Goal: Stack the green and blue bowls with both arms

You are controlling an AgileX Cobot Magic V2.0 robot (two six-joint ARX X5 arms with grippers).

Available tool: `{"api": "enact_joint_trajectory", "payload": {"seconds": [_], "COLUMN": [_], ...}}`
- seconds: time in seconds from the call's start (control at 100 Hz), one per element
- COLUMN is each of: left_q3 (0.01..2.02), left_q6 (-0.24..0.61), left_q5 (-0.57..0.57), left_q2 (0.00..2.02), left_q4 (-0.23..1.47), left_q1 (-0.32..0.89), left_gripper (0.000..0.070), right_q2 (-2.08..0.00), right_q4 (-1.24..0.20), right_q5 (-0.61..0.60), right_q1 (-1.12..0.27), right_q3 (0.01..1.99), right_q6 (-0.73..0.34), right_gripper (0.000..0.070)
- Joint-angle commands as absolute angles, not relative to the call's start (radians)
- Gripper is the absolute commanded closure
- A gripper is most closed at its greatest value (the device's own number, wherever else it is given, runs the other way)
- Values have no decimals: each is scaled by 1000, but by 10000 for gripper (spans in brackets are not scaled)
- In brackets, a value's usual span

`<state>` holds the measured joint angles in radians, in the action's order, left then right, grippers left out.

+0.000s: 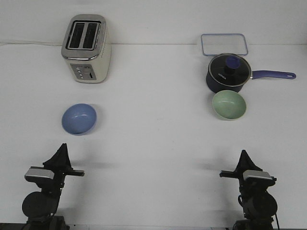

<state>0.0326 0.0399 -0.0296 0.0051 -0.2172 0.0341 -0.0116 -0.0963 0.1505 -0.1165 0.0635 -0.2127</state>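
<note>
Bowls are what both arms are after, and neither has one yet: the left gripper [63,146] and the right gripper [244,153] sit low at the near edge of the white table [153,158], fingers drawn to a thin point with nothing between them, though from this side I cannot tell whether the jaws are shut tight or merely narrow. Ahead of the left arm, and near it, the blue bowl [79,119] rests upright on open table, with the cream toaster [87,48] further back. Ahead of the right arm the green bowl [229,105] is also upright, but its far rim sits just beside, perhaps touching, the dark blue saucepan [229,73], whose handle sticks out to the right; a clear container [224,45] lies behind that. The two bowls are well apart, so one must be carried across. I'd judge the green one the risky pick: a finger coming down on its far rim could hit the pan, and a thin rim pinch may let the smooth bowl tip or slide.
</note>
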Motion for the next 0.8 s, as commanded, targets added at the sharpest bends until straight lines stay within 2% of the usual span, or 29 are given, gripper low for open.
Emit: {"api": "enact_joint_trajectory", "payload": {"seconds": [0.0,0.28,0.31,0.34,0.44,0.49,0.54,0.79], "left_q3": [14,14,14,14,14,14,14,14], "left_q6": [39,40,40,39,39,39,40,39], "left_q5": [-31,-31,-31,-31,-31,-31,-31,-31], "left_q2": [4,4,4,4,4,4,4,4], "left_q4": [-229,-229,-229,-229,-229,-229,-229,-229], "left_q1": [34,34,34,34,34,34,34,34], "left_gripper": [685,685,685,685,685,685,685,685], "right_q2": [-30,-344,-390,-435,-585,-661,-739,-1108], "right_q4": [-112,-329,-352,-373,-448,-479,-504,-565], "right_q5": [144,118,115,111,108,109,109,72], "right_q1": [-117,-117,-117,-117,-116,-116,-114,-35], "right_q3": [139,508,551,591,728,793,857,1114], "right_q6": [-307,-333,-333,-332,-315,-306,-292,-251], "right_gripper": [700,693,662,596,243,146,120,120]}}
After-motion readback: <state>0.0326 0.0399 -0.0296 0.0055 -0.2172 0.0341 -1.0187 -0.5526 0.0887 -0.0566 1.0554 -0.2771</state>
